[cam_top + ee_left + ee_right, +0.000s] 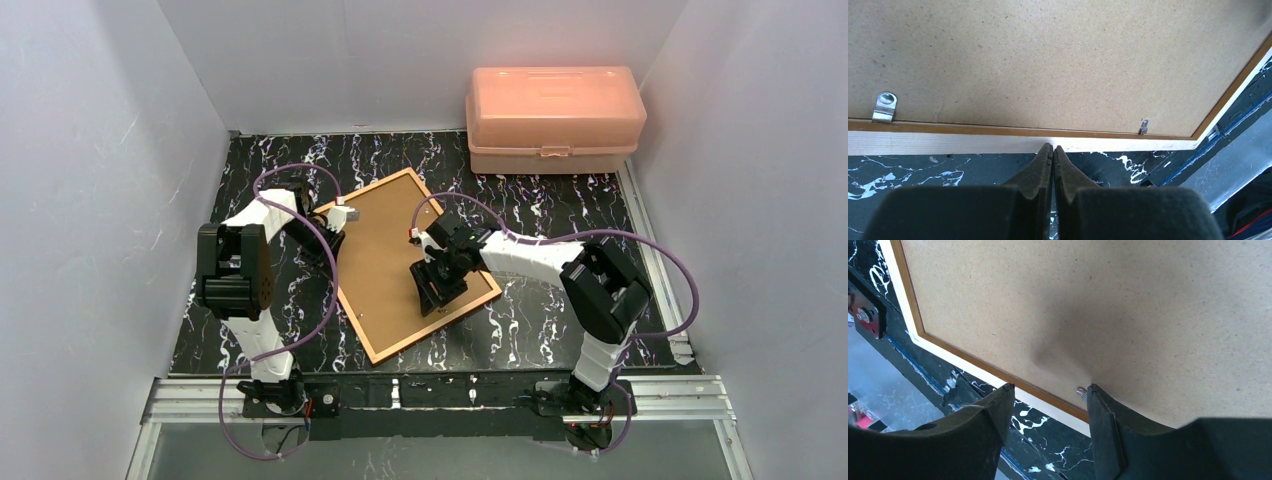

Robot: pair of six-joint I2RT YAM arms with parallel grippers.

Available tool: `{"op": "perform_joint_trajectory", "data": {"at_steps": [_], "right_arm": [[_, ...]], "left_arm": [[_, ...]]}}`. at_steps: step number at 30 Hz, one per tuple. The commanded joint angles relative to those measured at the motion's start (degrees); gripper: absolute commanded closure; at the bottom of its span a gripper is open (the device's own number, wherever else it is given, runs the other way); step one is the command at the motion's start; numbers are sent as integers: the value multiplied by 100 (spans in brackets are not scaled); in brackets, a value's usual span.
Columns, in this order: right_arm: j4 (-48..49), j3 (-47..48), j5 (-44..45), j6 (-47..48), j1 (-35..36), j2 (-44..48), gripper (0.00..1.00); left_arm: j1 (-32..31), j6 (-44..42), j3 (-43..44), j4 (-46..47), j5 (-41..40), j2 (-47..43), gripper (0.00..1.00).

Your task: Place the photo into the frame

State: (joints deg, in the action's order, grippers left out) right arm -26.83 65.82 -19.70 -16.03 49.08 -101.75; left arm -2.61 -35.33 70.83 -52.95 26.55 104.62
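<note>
The frame [436, 326] lies face down and askew on the black marbled table, with a plain brown backing board [385, 260] filling it. The photo is hidden. My left gripper [331, 243] is shut and empty; in the left wrist view its tips [1053, 146] touch the frame's pale outer edge [948, 142], between two metal clips [884, 107] [1144, 126]. My right gripper [427, 303] hangs open over the frame's near right rail [973, 362]. One finger [1096, 400] rests on the board [1098, 300] beside a small metal clip [1081, 390]; the other is over the rail.
A pink plastic box [555, 118] stands shut at the back right. Grey walls close in the table on three sides. An aluminium rail [450, 390] with the arm bases runs along the near edge.
</note>
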Motion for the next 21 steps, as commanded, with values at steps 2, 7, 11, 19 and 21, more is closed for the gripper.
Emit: {"op": "perform_joint_trajectory", "data": {"at_steps": [2,7,11,19,21], "right_arm": [[137,83,-199,54,35,52,35],[-7,290,282,-333,-78,529,16],[-167,-29,296,-870,-186,1081,12],[107,-1491,-374,-1781,-731,1855,10],[427,-1786,-626,-1878,-878,1868,10]], "left_arm": [[157,48,221,-298,284,9,100],[894,116,1615,-734,415,503,94],[1245,571,3043,-444,270,1209,76],[1165,1571,5007,-31,385,2827,54],[1117,1661,5285,-23,477,3102,53]]}}
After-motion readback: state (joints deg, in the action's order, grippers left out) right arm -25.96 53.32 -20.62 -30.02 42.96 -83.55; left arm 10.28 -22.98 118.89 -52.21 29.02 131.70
